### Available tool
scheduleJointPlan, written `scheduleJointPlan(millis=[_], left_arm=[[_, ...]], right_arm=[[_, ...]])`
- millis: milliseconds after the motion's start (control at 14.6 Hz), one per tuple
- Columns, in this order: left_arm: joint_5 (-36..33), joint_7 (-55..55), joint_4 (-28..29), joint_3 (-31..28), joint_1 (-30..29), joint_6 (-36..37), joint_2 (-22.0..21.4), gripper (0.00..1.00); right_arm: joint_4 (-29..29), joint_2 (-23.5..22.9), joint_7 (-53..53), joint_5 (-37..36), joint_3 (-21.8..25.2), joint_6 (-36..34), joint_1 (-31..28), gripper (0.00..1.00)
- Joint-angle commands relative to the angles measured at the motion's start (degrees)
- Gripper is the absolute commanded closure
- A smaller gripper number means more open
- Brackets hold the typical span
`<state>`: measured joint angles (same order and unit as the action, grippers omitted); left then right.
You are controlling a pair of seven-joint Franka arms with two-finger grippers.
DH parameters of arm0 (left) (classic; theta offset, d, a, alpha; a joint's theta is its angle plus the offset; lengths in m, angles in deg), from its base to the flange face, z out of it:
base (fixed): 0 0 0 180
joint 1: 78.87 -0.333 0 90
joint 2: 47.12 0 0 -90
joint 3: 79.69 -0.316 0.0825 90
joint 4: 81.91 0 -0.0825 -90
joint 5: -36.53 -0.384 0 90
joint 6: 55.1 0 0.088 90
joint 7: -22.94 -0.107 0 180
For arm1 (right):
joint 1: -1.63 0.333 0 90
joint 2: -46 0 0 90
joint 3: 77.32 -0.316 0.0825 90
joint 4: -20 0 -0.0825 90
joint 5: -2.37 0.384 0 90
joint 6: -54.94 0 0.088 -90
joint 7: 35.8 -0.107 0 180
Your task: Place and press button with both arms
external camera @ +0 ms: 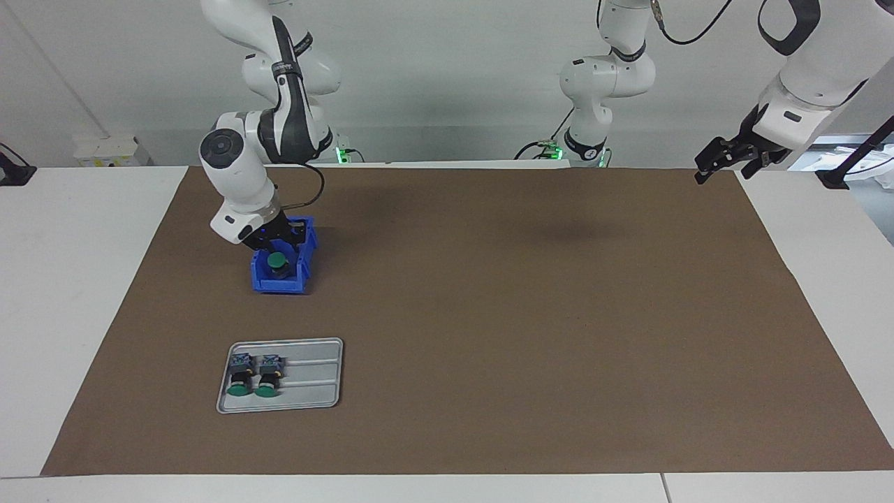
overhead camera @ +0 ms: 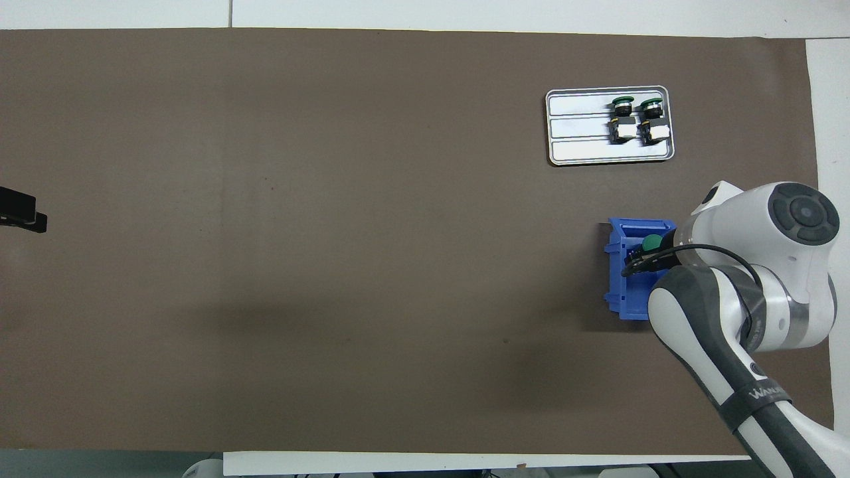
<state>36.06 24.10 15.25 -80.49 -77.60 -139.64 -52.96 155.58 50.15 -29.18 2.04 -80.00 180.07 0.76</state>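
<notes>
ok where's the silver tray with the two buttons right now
The silver tray lies on the brown mat toward the right arm's end of the table, farther from the robots than the blue bin, apart from it.

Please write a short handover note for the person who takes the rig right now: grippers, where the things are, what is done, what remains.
Right gripper: over the blue bin, with a green-capped button at its tips; whether the jaws grip it is not clear.
Left gripper: open, waiting above the mat's corner at the left arm's end.
Tray: farther from the robots than the bin; two buttons lie in it side by side.
Done: one button put in the blue bin.
Left: probably let go of the button in the bin fully, then draw the right arm back.
</notes>
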Motion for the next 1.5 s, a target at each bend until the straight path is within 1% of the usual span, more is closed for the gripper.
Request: scheduleJointPlan(millis=[0, 137, 205, 274, 342, 479, 684, 752, 889, 957, 1163, 1231, 1299, 1368, 1436], left_arm=[[0.6, 0.2, 0.4, 0.1, -0.3, -0.5, -0.3, 0.0], [0.6, 0.2, 0.4, 0.1, -0.3, -0.5, -0.3, 0.0], [0.6, 0.2, 0.4, 0.1, -0.3, -0.5, -0.3, 0.0], [0.6, 0.2, 0.4, 0.1, -0.3, -0.5, -0.3, 0.0], [0.6, 0.2, 0.4, 0.1, -0.3, -0.4, -0.3, 0.0], [0.6, 0.2, 0.4, 0.1, -0.3, -0.5, -0.3, 0.0], [0.6, 0.2, 0.3, 0.1, -0.3, -0.4, -0.3, 0.0], [0.6, 0.2, 0.4, 0.1, -0.3, -0.4, -0.3, 0.0], [0.6, 0.2, 0.4, 0.1, -0.3, -0.4, -0.3, 0.0], [0.6, 0.3, 0.4, 0.1, -0.3, -0.4, -0.3, 0.0], [0.6, 0.2, 0.4, 0.1, -0.3, -0.5, -0.3, 0.0], [0.6, 0.2, 0.4, 0.1, -0.3, -0.4, -0.3, 0.0], [0.6, 0.2, 0.4, 0.1, -0.4, -0.5, -0.3, 0.0], [0.6, 0.2, 0.4, 0.1, -0.4, -0.4, -0.3, 0.0], [0.6, 0.2, 0.4, 0.1, -0.4, -0.5, -0.3, 0.0]], right_arm=[[-1.6, 1.4, 1.4, -0.1, -0.6, -3.5, -1.3, 0.47], [-4.7, 2.2, 1.4, -0.1, -0.6, -7.8, -1.3, 0.45], [-6.7, 2.5, 1.4, -0.1, -0.6, -10.1, -1.4, 0.37], [-9.0, 2.6, 1.3, -0.1, -0.5, -12.3, -1.5, 0.15], [-11.6, 3.0, 1.3, 0.0, -0.5, -14.5, -1.9, 0.0], [-17.7, 2.9, 1.2, 0.6, -0.5, -19.2, -2.5, 0.0], [-29.9, 1.8, 1.2, 0.7, -0.5, -28.7, -5.2, 0.0], [-34.5, 0.4, 1.1, 0.7, -0.5, -32.0, -6.4, 0.0], [-43.7, -3.2, 0.9, -0.1, -0.5, -38.8, -6.6, 0.0], [-44.8, -3.9, 0.2, -0.5, -0.5, -39.0, -6.3, 0.0], [-45.3, -4.3, -1.2, 0.0, -0.7, -39.0, -6.6, 0.0], [-45.8, -4.8, -1.2, -0.5, -0.4, -38.9, -5.6, 0.0], [-45.8, -4.9, -1.2, -0.7, 1.4, -39.1, -3.7, 0.0], [-46.0, -4.9, -1.2, -1.1, 2.6, -39.1, -3.2, 0.0], [-46.3, -4.7, -1.1, -1.3, 2.7, -39.2, -2.9, 0.0]])
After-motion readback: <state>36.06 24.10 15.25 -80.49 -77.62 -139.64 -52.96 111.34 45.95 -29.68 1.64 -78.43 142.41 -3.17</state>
